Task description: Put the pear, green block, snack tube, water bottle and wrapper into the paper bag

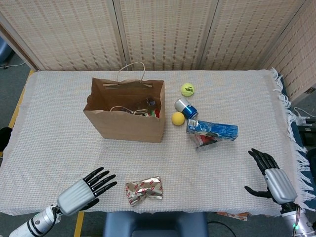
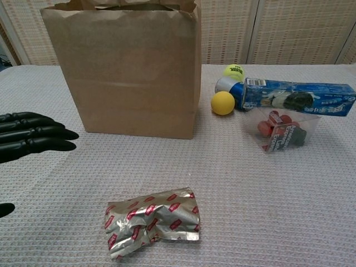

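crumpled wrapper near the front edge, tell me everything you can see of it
The crumpled silver foil wrapper with small red printed marks lies flat and creased on the woven white tablecloth, near the table's front edge, in front of the brown paper bag and well apart from it. Nothing holds it: the left robot hand hovers just beside it, fingers spread toward it, not touching.

head view high overhead, chest view low, perhaps nearer

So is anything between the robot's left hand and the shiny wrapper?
No, only bare tablecloth lies between the left hand and the wrapper, per the head view.
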{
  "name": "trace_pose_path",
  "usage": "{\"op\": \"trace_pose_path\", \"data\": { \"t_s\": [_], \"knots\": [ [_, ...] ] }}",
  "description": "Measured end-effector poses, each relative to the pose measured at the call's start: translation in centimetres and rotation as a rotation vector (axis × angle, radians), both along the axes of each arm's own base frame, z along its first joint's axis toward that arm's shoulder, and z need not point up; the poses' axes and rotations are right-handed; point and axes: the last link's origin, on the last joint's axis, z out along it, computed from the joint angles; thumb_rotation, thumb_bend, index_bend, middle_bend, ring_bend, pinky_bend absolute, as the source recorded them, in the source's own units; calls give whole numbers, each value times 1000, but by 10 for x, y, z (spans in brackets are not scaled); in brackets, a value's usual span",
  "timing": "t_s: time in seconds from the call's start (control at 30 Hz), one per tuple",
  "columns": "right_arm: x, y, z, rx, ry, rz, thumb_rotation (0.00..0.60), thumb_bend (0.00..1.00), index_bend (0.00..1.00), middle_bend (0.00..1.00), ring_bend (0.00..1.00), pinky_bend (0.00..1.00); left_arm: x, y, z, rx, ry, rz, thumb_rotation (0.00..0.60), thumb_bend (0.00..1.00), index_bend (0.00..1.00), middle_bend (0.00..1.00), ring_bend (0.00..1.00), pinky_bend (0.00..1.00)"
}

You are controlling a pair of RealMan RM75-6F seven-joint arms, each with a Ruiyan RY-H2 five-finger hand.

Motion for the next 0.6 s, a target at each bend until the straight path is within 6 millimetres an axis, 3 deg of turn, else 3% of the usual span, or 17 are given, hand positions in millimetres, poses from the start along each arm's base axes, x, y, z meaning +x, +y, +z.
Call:
{"op": "trace_pose_path", "data": {
  "t_s": [0.3, 0.6],
  "knots": [
    [0, 0, 2, -5, -9, -2, 600, 62, 0, 0, 0, 0, 25, -7, -37, -96, -41, 4, 600, 349, 0, 0, 0, 60],
    [0, -1, 3, -14, -15, -8, 600, 62, 0, 0, 0, 0, 33, -8, -66, -156, -49, -22, 600, 351, 0, 0, 0, 60]
  ]
}}
